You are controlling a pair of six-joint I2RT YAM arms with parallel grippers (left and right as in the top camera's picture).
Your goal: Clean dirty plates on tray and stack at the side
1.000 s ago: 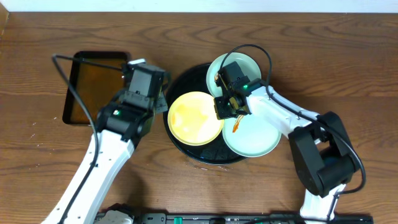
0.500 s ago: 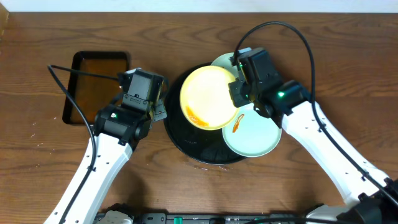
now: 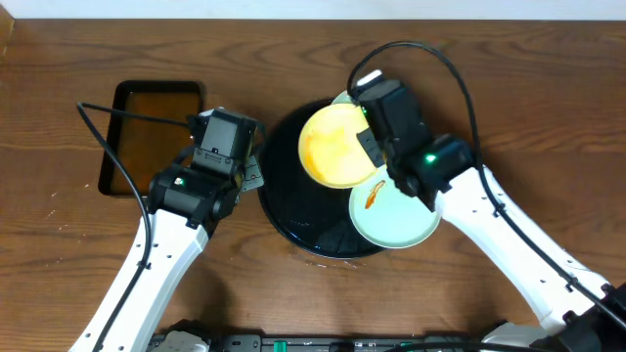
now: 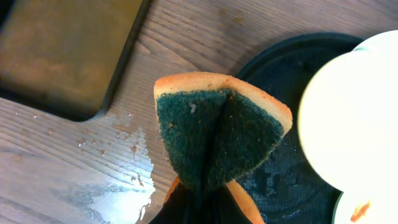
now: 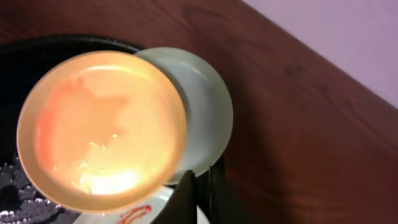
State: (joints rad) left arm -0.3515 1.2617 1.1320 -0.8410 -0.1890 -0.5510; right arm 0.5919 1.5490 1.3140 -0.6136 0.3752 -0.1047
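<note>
**Step in hand: wiping the raised plate**

The right gripper (image 5: pixel 186 188) was closed on the rim of the pale yellow round plate (image 3: pixel 337 147). It held the plate clear above the large round glossy black tray (image 3: pixel 293 223), with the plate's face towards the left arm. The left gripper (image 4: pixel 200 202) was clamped on a folded orange sponge with a dark green scouring face (image 4: pixel 221 134), and the plate was just beyond the sponge's tip, not touching it.

1. Bring the green face flat against the plate, not edge-on.
2. Keep wiping pressure light. The plate is probably held only at its rim, so a hard push could lever it out of the grip.
3. Cover the side of the plate nearest the sponge, which showed an orange tinge. Whether this was sauce or glare could not be told.

**Containers**

- Round tray, below the right gripper: a pale mint-green plate with an orange-brown smear (image 3: pixel 401 210) and a second mint-green plate (image 5: pixel 202 112).
- Rectangular black tray with a brown inside (image 3: pixel 147 137), beyond the left gripper: no objects showed in it.
- Wooden desk (image 3: pixel 78 264): a wet patch beside the sponge.
</note>
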